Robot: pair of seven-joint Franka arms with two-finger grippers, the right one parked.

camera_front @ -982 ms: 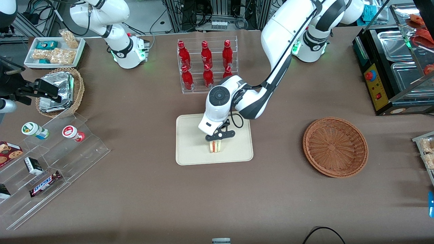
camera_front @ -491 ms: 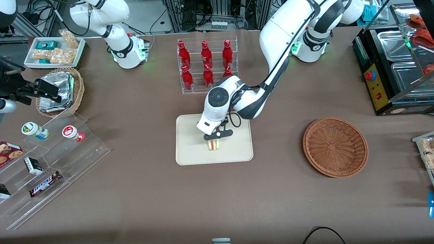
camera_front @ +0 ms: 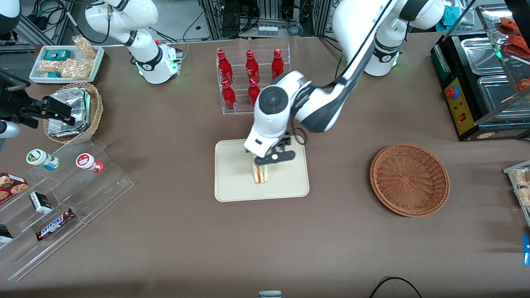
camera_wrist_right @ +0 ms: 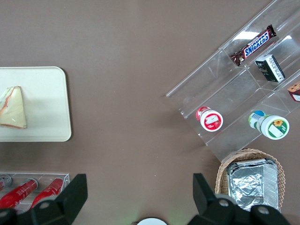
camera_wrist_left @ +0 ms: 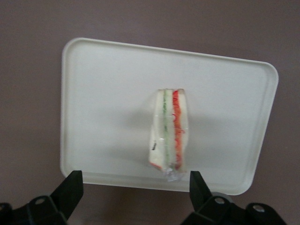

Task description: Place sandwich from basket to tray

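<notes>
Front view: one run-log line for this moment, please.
wrapped triangular sandwich: standing on cream rectangular tray | reddish-brown wicker basket: empty | left hand: open, above sandwich

This is a robotics lab dressed up as a snack counter: equipment racks and cables [camera_front: 265,16] line the brown-clothed table [camera_front: 165,248], with clear display steps of snacks [camera_front: 54,198], a red-bottle rack [camera_front: 250,78], and the left gripper [camera_front: 271,159] above the tray [camera_front: 232,182].
</notes>
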